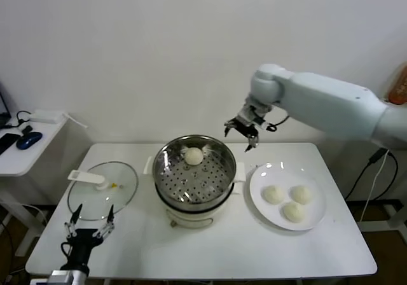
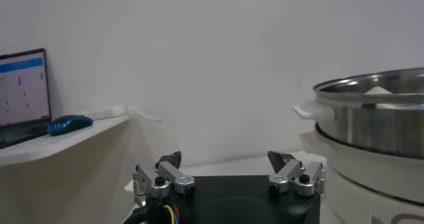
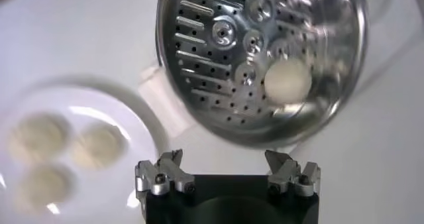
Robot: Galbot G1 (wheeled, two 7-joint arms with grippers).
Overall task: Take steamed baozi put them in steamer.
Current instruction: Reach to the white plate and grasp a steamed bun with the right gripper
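Note:
The steel steamer (image 1: pixel 194 172) stands mid-table on its white base. One white baozi (image 1: pixel 193 156) lies on its perforated tray at the far side; it also shows in the right wrist view (image 3: pixel 287 79). Three baozi (image 1: pixel 274 194) (image 1: pixel 301 194) (image 1: pixel 293 211) lie on the white plate (image 1: pixel 257 184) to the right, blurred in the right wrist view (image 3: pixel 40 136). My right gripper (image 1: pixel 240 134) is open and empty, in the air behind the gap between steamer and plate (image 3: pixel 224 160). My left gripper (image 1: pixel 89 221) is open and empty at the table's front left (image 2: pixel 225 162).
A round glass lid (image 1: pixel 102 191) with a white handle lies left of the steamer. A side shelf at far left holds a blue mouse (image 1: pixel 28 140) and a laptop (image 2: pixel 23 96). A white wall stands behind the table.

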